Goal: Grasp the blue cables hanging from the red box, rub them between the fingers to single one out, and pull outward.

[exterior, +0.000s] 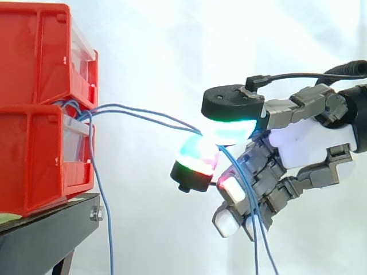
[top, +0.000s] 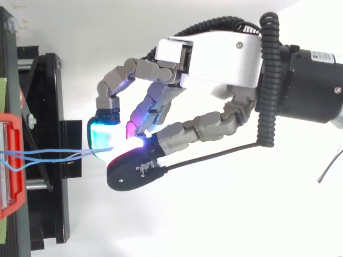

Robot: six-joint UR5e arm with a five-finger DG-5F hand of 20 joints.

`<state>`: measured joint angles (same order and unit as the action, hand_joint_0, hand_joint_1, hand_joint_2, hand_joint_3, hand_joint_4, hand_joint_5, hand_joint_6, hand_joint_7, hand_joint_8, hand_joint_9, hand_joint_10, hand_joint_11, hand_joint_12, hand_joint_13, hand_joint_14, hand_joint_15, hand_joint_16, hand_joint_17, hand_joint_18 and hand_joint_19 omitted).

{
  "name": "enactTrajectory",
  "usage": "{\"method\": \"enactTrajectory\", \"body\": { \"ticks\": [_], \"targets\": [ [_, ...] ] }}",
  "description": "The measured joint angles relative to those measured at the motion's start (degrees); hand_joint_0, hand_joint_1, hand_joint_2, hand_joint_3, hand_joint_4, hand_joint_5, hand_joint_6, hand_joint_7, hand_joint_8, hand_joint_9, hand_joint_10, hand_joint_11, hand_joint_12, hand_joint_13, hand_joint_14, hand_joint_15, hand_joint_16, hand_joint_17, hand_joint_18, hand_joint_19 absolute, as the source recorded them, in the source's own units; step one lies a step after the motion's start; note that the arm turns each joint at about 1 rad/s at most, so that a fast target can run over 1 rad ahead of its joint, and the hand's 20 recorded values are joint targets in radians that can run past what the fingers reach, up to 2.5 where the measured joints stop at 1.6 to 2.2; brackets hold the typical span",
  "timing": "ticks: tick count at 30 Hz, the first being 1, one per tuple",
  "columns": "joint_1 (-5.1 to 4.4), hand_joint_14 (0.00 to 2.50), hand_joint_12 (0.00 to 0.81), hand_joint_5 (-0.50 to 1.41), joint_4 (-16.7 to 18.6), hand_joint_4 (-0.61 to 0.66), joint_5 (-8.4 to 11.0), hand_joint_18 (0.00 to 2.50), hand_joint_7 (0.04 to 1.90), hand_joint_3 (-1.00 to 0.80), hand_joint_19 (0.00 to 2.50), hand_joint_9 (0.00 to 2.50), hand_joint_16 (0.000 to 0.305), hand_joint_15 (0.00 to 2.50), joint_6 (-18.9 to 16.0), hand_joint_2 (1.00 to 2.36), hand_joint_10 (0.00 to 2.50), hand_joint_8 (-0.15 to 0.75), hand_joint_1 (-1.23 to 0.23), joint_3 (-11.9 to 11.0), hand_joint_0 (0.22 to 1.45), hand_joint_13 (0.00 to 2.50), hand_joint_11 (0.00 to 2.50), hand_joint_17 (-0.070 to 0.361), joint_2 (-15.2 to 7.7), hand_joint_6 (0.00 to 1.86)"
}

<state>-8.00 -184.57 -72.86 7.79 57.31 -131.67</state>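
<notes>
Hand [exterior: 304, 137], w/ two glowing pads [exterior: 198, 157] pinched shut on the blue cables [exterior: 140, 114] well out from the red box [exterior: 34, 154], holds them in a shallow arc btwn box & pads, loose ends hanging below, presumably so rubbing can single one out.

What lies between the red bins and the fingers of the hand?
Only the blue cables, running from the red bins to the fingers that pinch them. The side view shows nothing else across that stretch.
</notes>
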Motion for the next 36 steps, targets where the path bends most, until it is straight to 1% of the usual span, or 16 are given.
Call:
{"method": "enactTrajectory", "body": {
  "ticks": [1,4,6,7,9,10,12,15,16,19,21,24,26,28,34,36],
  "targets": [
    [0.0,0.02,0.377,-0.15,0.0,0.04,0.0,0.81,0.97,-0.3,0.54,1.02,0.05,0.42,-0.02,1.01,0.02,0.299,-0.84,-0.01,0.65,0.85,0.64,0.113,0.0,0.87],
    [0.0,0.02,0.378,-0.16,0.0,0.01,0.0,0.8,0.95,-0.37,0.52,1.0,0.05,0.41,-0.05,1.01,0.02,0.287,-0.9,0.0,0.69,0.84,0.64,0.112,0.01,0.88],
    [-0.02,0.02,0.377,-0.16,-0.02,0.03,0.0,0.79,0.93,-0.43,0.52,0.99,0.049,0.41,-0.09,1.01,0.02,0.283,-0.91,-0.01,0.71,0.84,0.64,0.111,0.0,0.88],
    [-0.02,0.02,0.377,-0.16,-0.03,0.04,0.0,0.79,0.92,-0.5,0.52,0.99,0.049,0.42,-0.1,1.0,0.02,0.28,-0.91,-0.01,0.69,0.84,0.64,0.111,0.0,0.88],
    [-0.01,0.02,0.377,-0.16,-0.06,0.05,0.0,0.79,0.91,-0.5,0.52,0.99,0.049,0.42,-0.12,1.0,0.02,0.282,-0.89,-0.01,0.65,0.85,0.64,0.111,0.01,0.88],
    [-0.01,0.02,0.379,-0.16,-0.08,0.06,0.0,0.8,0.91,-0.5,0.53,1.0,0.05,0.43,-0.14,1.0,0.02,0.286,-0.87,-0.01,0.61,0.85,0.65,0.112,0.01,0.88],
    [-0.01,0.02,0.382,-0.16,-0.15,0.06,0.0,0.8,0.92,-0.5,0.53,1.0,0.051,0.43,-0.18,1.0,0.02,0.289,-0.85,-0.01,0.58,0.86,0.65,0.114,0.01,0.88],
    [-0.01,0.02,0.39,-0.16,-0.28,0.08,0.0,0.83,0.9,-0.5,0.52,1.01,0.053,0.44,-0.21,1.0,0.02,0.304,-0.76,-0.01,0.53,0.88,0.64,0.12,0.01,0.87],
    [0.0,0.02,0.392,-0.16,-0.33,0.08,0.0,0.83,0.9,-0.5,0.53,1.01,0.053,0.44,-0.22,1.0,0.02,0.305,-0.75,-0.01,0.53,0.88,0.64,0.12,0.01,0.87],
    [0.0,0.02,0.398,-0.16,-0.41,0.08,0.0,0.84,0.89,-0.5,0.53,1.02,0.055,0.44,-0.16,1.0,0.02,0.31,-0.66,-0.01,0.51,0.89,0.64,0.123,0.01,0.87],
    [0.0,0.02,0.397,-0.16,-0.42,0.09,0.0,0.85,0.9,-0.5,0.52,1.02,0.055,0.45,-0.11,1.0,0.02,0.312,-0.65,-0.01,0.51,0.89,0.63,0.123,0.01,0.87],
    [0.0,0.02,0.387,-0.16,-0.44,0.07,0.0,0.83,0.91,-0.5,0.54,1.02,0.053,0.44,-0.07,1.0,0.02,0.307,-0.65,-0.01,0.55,0.88,0.64,0.119,0.01,0.86],
    [0.0,0.02,0.383,-0.16,-0.44,0.07,0.0,0.82,0.93,-0.46,0.54,1.02,0.052,0.44,-0.09,1.0,0.02,0.304,-0.65,-0.01,0.58,0.88,0.64,0.116,0.01,0.86],
    [0.0,0.02,0.375,-0.15,-0.44,0.05,-0.04,0.82,0.94,-0.36,0.54,1.02,0.051,0.43,-0.11,1.01,0.02,0.304,-0.69,-0.01,0.61,0.88,0.63,0.114,0.01,0.86],
    [0.0,0.02,0.371,-0.15,-0.44,0.04,-0.16,0.82,0.95,-0.28,0.54,1.02,0.05,0.43,-0.19,1.01,0.02,0.304,-0.76,0.0,0.62,0.86,0.64,0.113,0.01,0.87],
    [0.0,0.02,0.37,-0.15,-0.44,0.04,-0.17,0.81,0.97,-0.26,0.53,1.01,0.05,0.43,-0.18,1.01,0.02,0.302,-0.82,-0.01,0.63,0.85,0.64,0.113,0.01,0.87]
  ]
}}
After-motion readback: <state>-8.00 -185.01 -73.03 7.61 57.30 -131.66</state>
